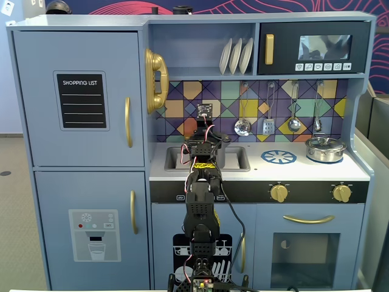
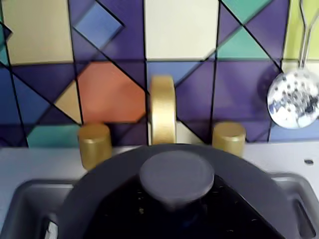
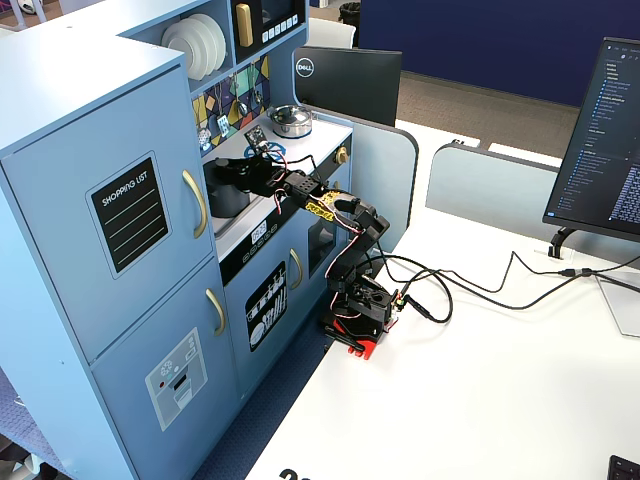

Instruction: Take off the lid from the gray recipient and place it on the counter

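The upper left door of the toy kitchen carries a black board [image 1: 81, 100] with the words "SHOPPING LIST", readable in both fixed views. A dark monitor [image 3: 345, 83] beside the kitchen shows the brand "DELL".

The gray recipient [image 3: 227, 188] stands in the sink [image 1: 238, 159] of the counter [image 1: 316, 171], and the lid [image 2: 175, 178] lies on it. The gripper [image 3: 228, 170] is over the lid; I cannot tell how wide it is.

The silver pot [image 1: 325, 148] stands near the right end of the counter. Between it and the sink, the printed burner ring [image 1: 278, 157] is bare. Behind the sink, a gold faucet [image 2: 162, 109] is close to the pot's back edge.
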Available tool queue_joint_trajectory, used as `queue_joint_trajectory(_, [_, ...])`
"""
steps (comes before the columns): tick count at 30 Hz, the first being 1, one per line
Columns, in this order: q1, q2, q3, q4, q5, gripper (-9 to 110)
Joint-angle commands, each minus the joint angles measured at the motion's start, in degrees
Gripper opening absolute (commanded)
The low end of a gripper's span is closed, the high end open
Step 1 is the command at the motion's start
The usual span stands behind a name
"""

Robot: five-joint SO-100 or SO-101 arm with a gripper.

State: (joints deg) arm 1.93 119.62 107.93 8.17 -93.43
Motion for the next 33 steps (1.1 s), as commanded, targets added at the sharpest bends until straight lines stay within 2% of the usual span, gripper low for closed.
queue_joint_trajectory(1, [-0.88,-0.26,-6.15,-2.2,0.44,0])
queue_joint_trajectory(12, [2.72,0.88,-10.99,-2.64,-0.09,0])
queue_joint_trajectory(27, [26.02,1.93,-11.6,-3.87,1.41,0])
queue_joint_trajectory(33, [30.23,1.49,-5.1,-8.26,1.93,0])
